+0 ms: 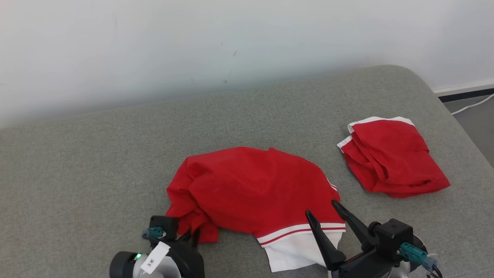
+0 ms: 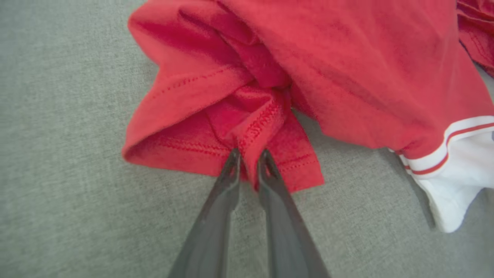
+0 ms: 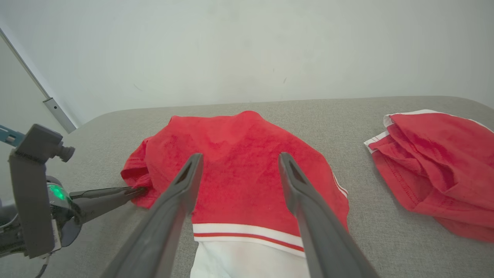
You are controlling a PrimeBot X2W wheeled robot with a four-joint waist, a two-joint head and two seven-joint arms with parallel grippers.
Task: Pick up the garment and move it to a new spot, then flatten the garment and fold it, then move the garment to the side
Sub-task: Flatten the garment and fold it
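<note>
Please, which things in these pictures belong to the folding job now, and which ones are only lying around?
In the job:
crumpled red garment with white hem; left fingers, shut on a fold of it; right fingers, open over the hem.

Lying about:
second red garment, bunched, apart to the right; white cable at far right.

The garment (image 1: 251,185) is soft, matt red knit cloth with stitched hems, creased and bunched just ahead of the left tool (image 2: 249,158). By the right tool (image 3: 240,155) its band is smooth white cloth with a red stripe. The tools' fingers (image 3: 307,208) look like dark matt plastic (smooth, with a faint dull sheen). Under both tools the upholstered surface (image 1: 77,173) is grey woven fabric, coarse and matt. Off the right tool's right side, a second garment (image 1: 393,158) shows the same red cloth. Beyond the tools, the wall (image 1: 193,46) is smooth and matt white.
</note>
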